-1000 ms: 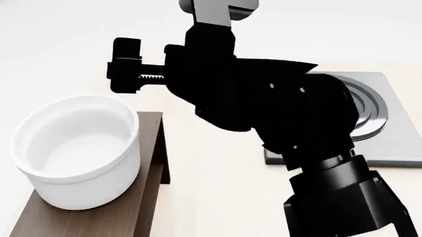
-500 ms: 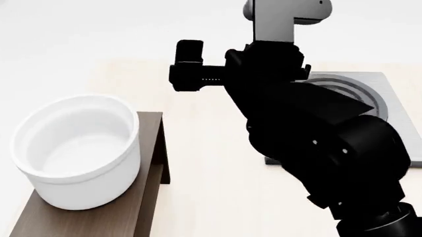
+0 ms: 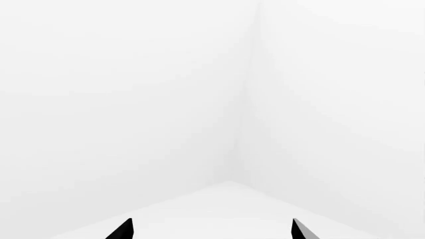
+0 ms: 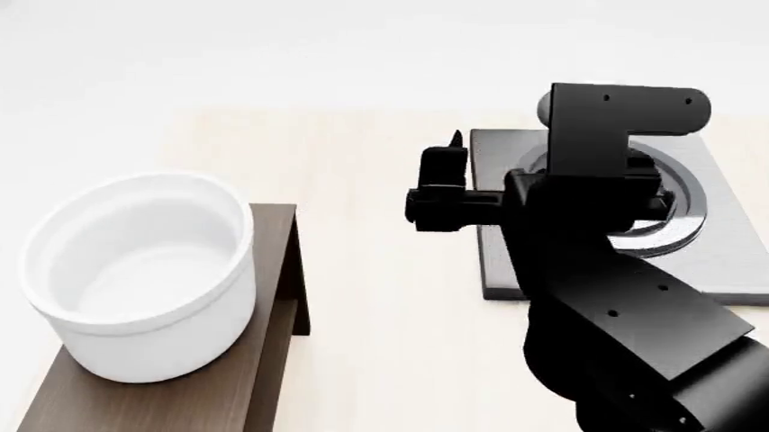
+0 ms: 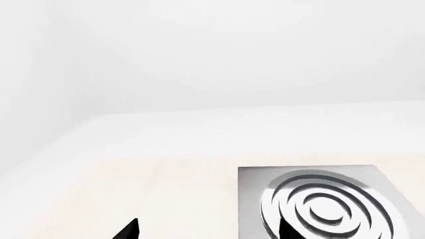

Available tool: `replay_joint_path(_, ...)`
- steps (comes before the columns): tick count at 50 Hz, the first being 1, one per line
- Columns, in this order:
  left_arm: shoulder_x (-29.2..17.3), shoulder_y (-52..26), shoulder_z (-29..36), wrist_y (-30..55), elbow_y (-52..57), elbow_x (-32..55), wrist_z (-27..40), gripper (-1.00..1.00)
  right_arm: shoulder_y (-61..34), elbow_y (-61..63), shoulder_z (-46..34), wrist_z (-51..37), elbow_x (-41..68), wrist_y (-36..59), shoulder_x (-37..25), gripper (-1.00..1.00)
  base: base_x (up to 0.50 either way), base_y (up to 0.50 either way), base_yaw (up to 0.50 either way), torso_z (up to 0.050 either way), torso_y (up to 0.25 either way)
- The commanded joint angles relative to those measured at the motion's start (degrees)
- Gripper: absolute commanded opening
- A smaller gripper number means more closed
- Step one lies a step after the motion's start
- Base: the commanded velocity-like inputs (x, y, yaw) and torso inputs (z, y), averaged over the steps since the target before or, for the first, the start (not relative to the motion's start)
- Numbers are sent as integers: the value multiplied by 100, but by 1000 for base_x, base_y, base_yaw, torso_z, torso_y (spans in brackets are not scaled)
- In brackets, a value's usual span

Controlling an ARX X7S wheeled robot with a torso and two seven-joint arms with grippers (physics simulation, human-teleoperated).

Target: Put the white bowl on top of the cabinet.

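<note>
Bowl (image 4: 139, 274) is sitting on the cabinet (image 4: 258, 360) at near left, looking glossy, stiff and probably slippery; I would be pinching its thick rim band. My right end effector (image 4: 438, 193) is hovering spread and empty near the stove plate (image 4: 721, 261); my left end effector (image 3: 209, 231) is open too.

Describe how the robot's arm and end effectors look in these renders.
The right arm is matte black and blocky, with rounded joint housings dotted by small pale screw heads. Its end effector is a black boxy unit. In both wrist views only two pointed black fingertips show.
</note>
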State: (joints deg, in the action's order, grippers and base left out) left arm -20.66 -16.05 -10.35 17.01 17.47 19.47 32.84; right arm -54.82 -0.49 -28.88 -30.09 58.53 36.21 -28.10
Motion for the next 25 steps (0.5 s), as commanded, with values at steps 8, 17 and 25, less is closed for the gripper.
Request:
replay_joint_path(8, -22, 8, 30, 5, 32, 14, 10, 100, 879, 139, 44, -265, -463, -515, -442, 100, 0, 0, 0, 0, 0)
replay_joint_path(17, -37, 14, 27, 36, 104, 33, 36, 100, 1156, -100, 11, -314, -708, -706, -553, 100, 0, 0, 0, 0, 0)
replay_joint_path(25, -44, 9, 27, 40, 124, 51, 45, 100, 1346, -149, 80, -469, -850, -857, -674, 100, 0, 0, 0, 0, 0)
